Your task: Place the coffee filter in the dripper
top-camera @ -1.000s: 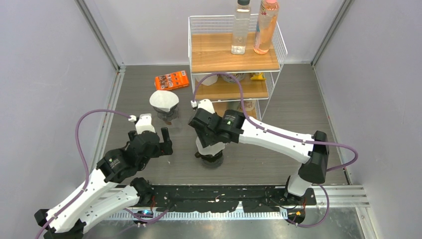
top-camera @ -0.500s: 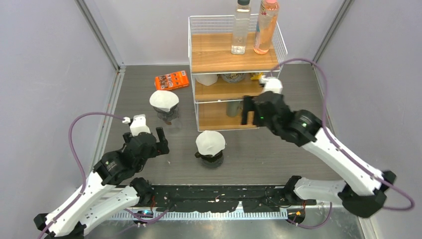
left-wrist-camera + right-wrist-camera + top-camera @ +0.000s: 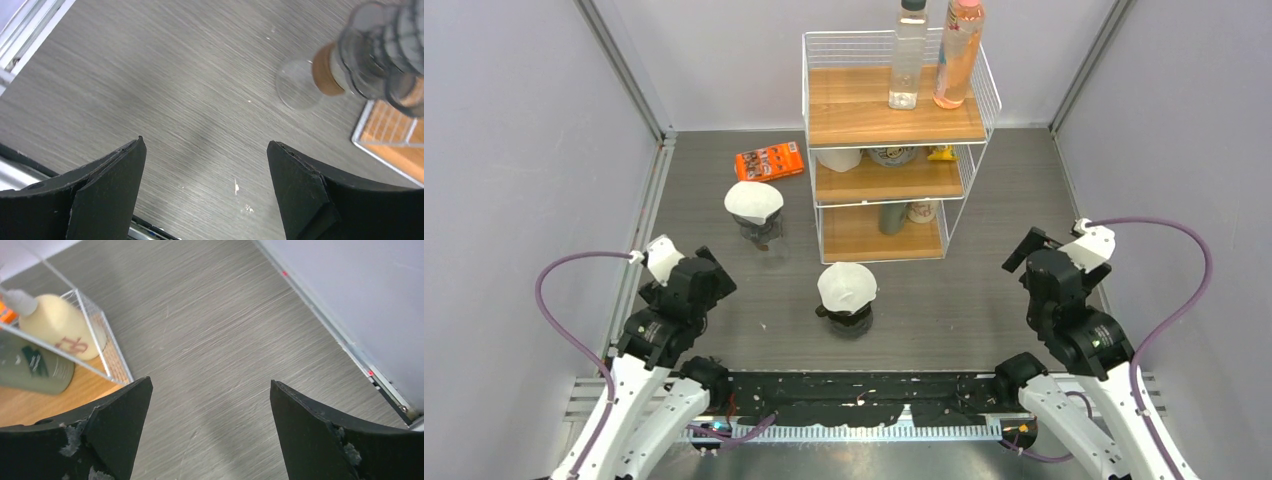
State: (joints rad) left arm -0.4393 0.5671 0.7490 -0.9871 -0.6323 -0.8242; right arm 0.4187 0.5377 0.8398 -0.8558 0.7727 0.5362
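A white coffee filter (image 3: 846, 285) sits in a dark dripper (image 3: 845, 320) in the middle of the table, in front of the shelf. A second white filter (image 3: 753, 201) sits in a glass dripper (image 3: 760, 233) further back on the left; the left wrist view shows this dripper's glass body (image 3: 372, 47) at top right. My left gripper (image 3: 717, 272) (image 3: 205, 145) is open and empty, over bare table left of the middle dripper. My right gripper (image 3: 1022, 250) (image 3: 210, 382) is open and empty, over bare table at the right, far from both drippers.
A white wire rack with wooden shelves (image 3: 894, 120) stands at the back, with two bottles (image 3: 908, 55) on top and jars on the lower shelves (image 3: 60, 325). An orange packet (image 3: 769, 160) lies left of it. Walls close in both sides.
My right arm has swung away from the middle dripper to the right near side, leaving the filter in it. My left arm has moved slightly to the left.
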